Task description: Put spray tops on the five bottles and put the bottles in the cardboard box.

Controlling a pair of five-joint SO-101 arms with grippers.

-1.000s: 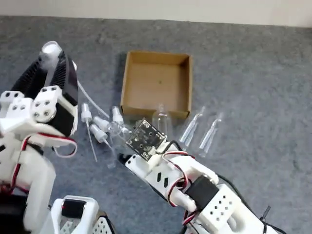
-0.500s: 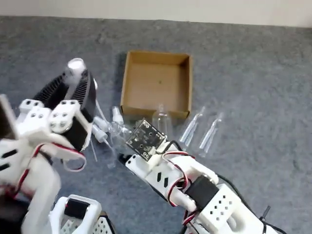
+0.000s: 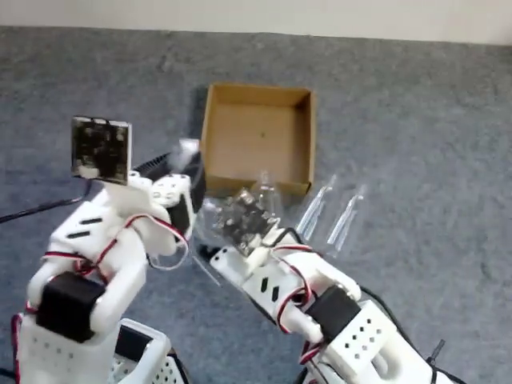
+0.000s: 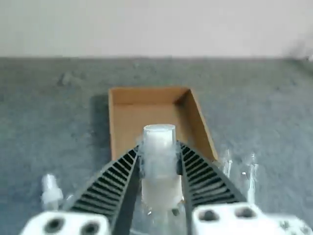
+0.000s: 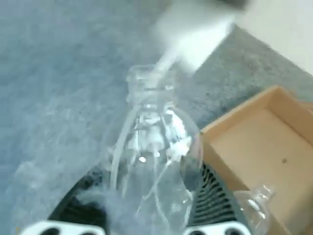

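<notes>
My left gripper (image 4: 159,152) is shut on a white spray top (image 4: 159,169) and hangs just in front of the cardboard box (image 3: 258,136). In the high view that spray top (image 3: 186,150) sits above the clear bottle (image 3: 214,212) held by my right gripper (image 3: 218,218). The right wrist view has the bottle (image 5: 151,147) upright between the dark fingers (image 5: 210,198), with the spray top's thin tube (image 5: 155,73) at its open neck. The cardboard box (image 4: 149,115) holds nothing. Two more clear bottles (image 3: 316,210) (image 3: 346,218) lie right of the arms, and a third (image 3: 264,189) is against the box's front wall.
A loose spray top (image 4: 50,190) lies on the grey carpet (image 3: 416,144) left of the box. The carpet beyond and right of the box is open. A bottle neck (image 5: 257,193) shows beside the box's near wall (image 5: 230,122).
My left arm swung right and down with the spray top, from the left edge to above the bottle held by the right gripper. The right arm barely shifted.
</notes>
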